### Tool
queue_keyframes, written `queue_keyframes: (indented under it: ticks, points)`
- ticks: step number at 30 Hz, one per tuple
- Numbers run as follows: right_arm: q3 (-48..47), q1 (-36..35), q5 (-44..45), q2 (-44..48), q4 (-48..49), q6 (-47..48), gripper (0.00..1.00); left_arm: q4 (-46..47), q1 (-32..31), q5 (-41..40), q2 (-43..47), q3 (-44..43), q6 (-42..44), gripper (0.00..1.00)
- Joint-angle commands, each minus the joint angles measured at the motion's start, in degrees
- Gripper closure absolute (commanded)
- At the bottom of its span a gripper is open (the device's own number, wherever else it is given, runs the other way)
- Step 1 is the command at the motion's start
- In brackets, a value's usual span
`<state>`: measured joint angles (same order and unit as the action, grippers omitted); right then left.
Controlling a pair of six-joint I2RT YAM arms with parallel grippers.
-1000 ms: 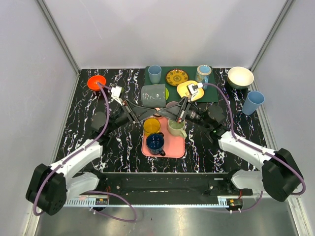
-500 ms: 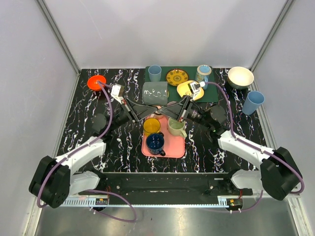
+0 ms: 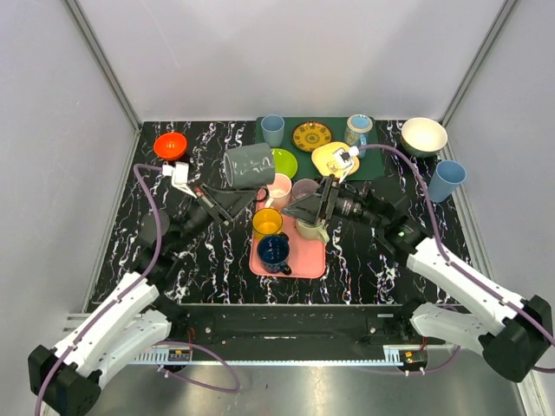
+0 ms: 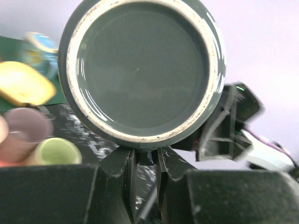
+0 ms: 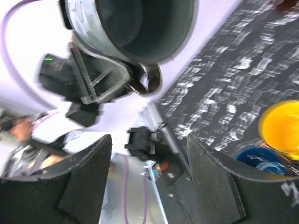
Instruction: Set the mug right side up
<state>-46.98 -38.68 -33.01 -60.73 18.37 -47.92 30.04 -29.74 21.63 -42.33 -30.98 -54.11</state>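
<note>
The grey mug (image 3: 250, 165) is held clear of the table, beyond the far left corner of the pink tray (image 3: 308, 257). It is tipped on its side, its base turned to the left wrist camera and its open mouth to the right wrist camera. The left gripper (image 3: 257, 193) is clamped on the mug's handle (image 5: 148, 79), its jaws drawn nearly together. The right gripper (image 3: 305, 211) is held over the tray's far right part, fingers spread wide, nothing between them. 5 vessels are noted on the tray: a yellow cup (image 3: 267, 221), a blue mug (image 3: 274, 251), a pale green cup (image 3: 310, 228), a pale pink mug and a lilac cup.
</note>
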Motion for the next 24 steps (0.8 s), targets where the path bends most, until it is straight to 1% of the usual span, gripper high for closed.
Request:
queue_keyframes:
  ticks: [1, 2, 3, 4, 5, 6, 7, 8, 9, 10, 11, 12, 13, 14, 17, 23, 24]
  points:
    - [-5.04, -0.26, 21.16, 4.04, -27.65, 13.02, 0.29, -29.85, 0.21, -26.37, 2.43, -10.31, 14.28, 1.0]
    - [-6.53, -0.26, 25.76, 4.3, -35.34, 14.16, 0.28, -35.09, 0.29, -30.64, 0.68, -12.33, 16.03, 1.0]
    - [-7.59, -0.69, 30.51, 3.87, -39.16, 15.65, 0.28, -39.75, 0.47, -35.2, -0.81, -16.35, 18.31, 1.0]
    - [-8.73, -0.7, 39.6, 3.43, -42.59, 16.45, 0.28, -45.28, 0.99, -40.38, -2.39, -17.87, 19.21, 1.0]
    - [-10.57, -0.96, 43.78, 2.9, -48.02, 16.63, 0.27, -46.9, 1.95, -41.48, -5.89, -18.93, 21.22, 1.0]
    - [-11.28, -2.01, 47.74, 1.77, -50.08, 16.98, 0.27, -49.09, 4.49, -42.62, -8.1, -21.38, 21.06, 1.0]
    - [-11.99, -2.54, 54.83, 1.15, -51.84, 17.07, 0.26, -51.72, 6.43, -40.72, -10.47, -22.62, 21.58, 1.0]
    - [-13.12, -3.33, 57.94, 0.36, -54.47, 17.07, 0.26, -52.62, 10.1, -39.74, -15.63, -23.59, 22.11, 1.0]
    - [-13.48, -4.9, 60.67, -1.04, -55.19, 17.25, 0.26, -53.76, 11.79, -39.3, -18.29, -25.51, 22.03, 1.0]
    - [-13.75, -5.79, 64.09, -1.93, -55.54, 17.68, 0.26, -53.69, 13.37, -37.47, -23.1, -26.14, 22.29, 1.0]
    - [-13.92, -6.41, 65.17, -2.55, -55.46, 18.3, 0.26, -53.51, 15.91, -36.93, -25.41, -26.58, 22.38, 1.0]
    - [-13.75, -6.76, 65.44, -3.33, -55.11, 18.39, 0.25, -53.07, 16.63, -36.75, -27.87, -27.72, 22.47, 1.0]
    - [-13.4, -7.02, 65.01, -3.52, -54.5, 18.39, 0.26, -52.03, 17.25, -36.57, -32.34, -28.34, 22.47, 1.0]
    - [-12.27, -7.11, 64.49, -3.34, -52.49, 18.39, 0.26, -51.41, 17.69, -36.48, -34.47, -29.04, 22.64, 1.0]
    - [-9.98, -7.11, 61.32, -1.77, -48.97, 18.83, 0.26, -49.47, 17.61, -35.6, -41.68, -32.47, 22.64, 1.0]
    - [-10.06, -7.12, 59.21, -2.46, -49.75, 20.06, 0.25, -49.02, 16.47, -35.86, -53.2, -41.43, 24.48, 1.0]
    - [-9.97, -7.12, 58.95, -2.81, -49.75, 20.06, 0.25, -49.64, 16.29, -35.95, -54.78, -44.48, 24.75, 1.0]
